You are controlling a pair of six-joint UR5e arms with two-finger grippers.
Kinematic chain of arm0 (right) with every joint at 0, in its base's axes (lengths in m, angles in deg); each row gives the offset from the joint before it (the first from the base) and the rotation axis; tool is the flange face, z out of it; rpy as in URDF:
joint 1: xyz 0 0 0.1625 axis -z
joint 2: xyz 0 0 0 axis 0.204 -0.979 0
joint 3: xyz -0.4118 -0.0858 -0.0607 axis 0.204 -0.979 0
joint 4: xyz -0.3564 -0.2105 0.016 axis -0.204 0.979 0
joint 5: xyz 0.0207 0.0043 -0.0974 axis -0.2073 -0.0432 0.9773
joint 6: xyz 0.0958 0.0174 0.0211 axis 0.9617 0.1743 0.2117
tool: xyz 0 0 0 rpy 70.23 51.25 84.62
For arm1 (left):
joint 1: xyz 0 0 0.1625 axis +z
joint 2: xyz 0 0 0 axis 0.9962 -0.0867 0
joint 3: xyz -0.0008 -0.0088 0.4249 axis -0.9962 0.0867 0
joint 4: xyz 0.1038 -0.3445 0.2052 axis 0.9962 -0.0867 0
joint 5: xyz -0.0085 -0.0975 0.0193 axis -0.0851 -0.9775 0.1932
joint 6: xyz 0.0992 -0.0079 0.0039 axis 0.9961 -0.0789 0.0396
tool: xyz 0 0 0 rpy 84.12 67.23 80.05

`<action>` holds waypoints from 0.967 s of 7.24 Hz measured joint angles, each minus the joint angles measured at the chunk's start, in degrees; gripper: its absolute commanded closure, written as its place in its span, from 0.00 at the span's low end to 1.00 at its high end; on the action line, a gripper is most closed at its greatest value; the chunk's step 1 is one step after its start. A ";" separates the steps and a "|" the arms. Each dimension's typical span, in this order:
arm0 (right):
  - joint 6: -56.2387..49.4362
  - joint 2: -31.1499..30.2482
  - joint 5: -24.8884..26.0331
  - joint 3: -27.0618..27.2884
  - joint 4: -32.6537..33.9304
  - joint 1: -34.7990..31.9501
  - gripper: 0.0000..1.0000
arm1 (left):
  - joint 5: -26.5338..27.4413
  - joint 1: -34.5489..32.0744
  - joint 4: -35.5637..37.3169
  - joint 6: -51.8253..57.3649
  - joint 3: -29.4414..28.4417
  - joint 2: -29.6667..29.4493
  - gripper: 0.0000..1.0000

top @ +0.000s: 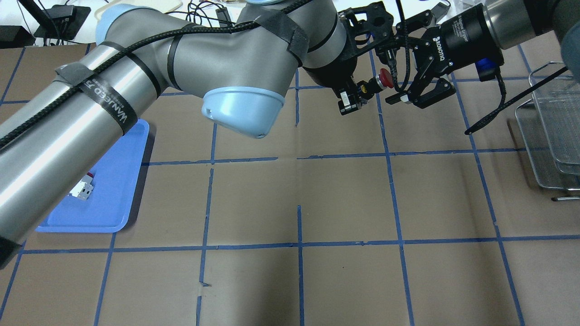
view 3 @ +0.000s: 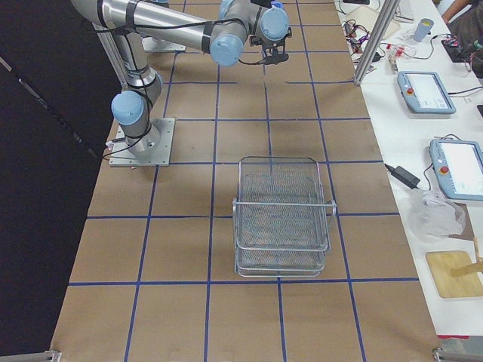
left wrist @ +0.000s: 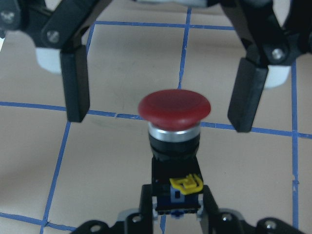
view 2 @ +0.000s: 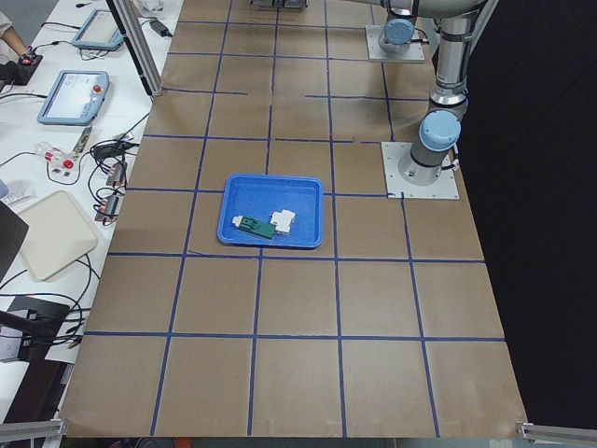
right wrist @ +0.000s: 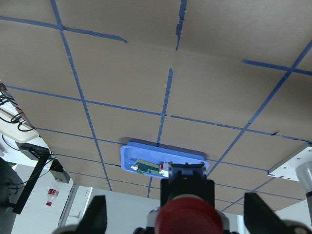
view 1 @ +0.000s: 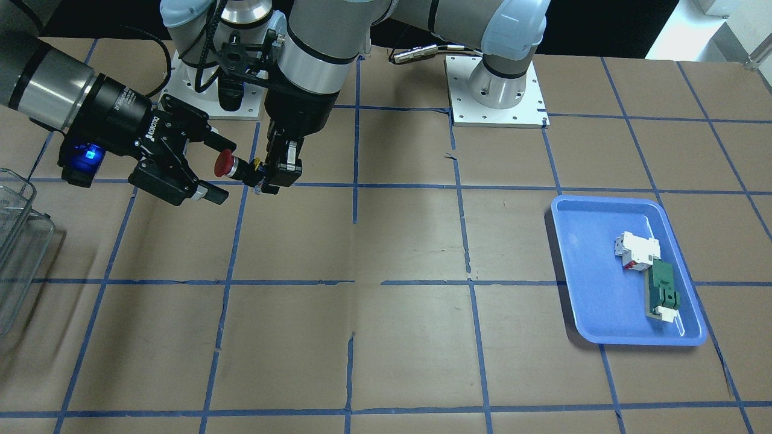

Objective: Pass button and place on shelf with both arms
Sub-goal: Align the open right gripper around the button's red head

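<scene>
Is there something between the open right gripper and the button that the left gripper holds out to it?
Nothing visible stands between them. The red cap of the button sits between the open fingers of the right gripper, with a bare gap on each side. The left gripper grips only its rear end.

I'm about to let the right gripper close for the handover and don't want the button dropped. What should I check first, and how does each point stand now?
1. Left gripper shut on the button at its black body: ok.
2. Right gripper open: ok.
3. Red cap sits between the right gripper's fingers, touching neither: ok.
4. Cap roughly centred between those fingers in the left wrist view: ok.
5. Shelf stands upright on the right gripper's side: ok.
6. Black cable hanging off the right gripper will clear the shelf: cannot tell.
</scene>
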 measured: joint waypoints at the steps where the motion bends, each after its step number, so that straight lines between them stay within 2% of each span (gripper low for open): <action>1: 0.00 0.02 -0.04 0.00 -0.12 -0.05 0.00 | 0.03 -0.02 -0.03 -0.03 0.00 0.07 1.00; 7: -0.16 0.05 -0.15 0.08 -1.81 -0.21 0.00 | -0.02 0.19 0.38 0.20 2.59 0.58 1.00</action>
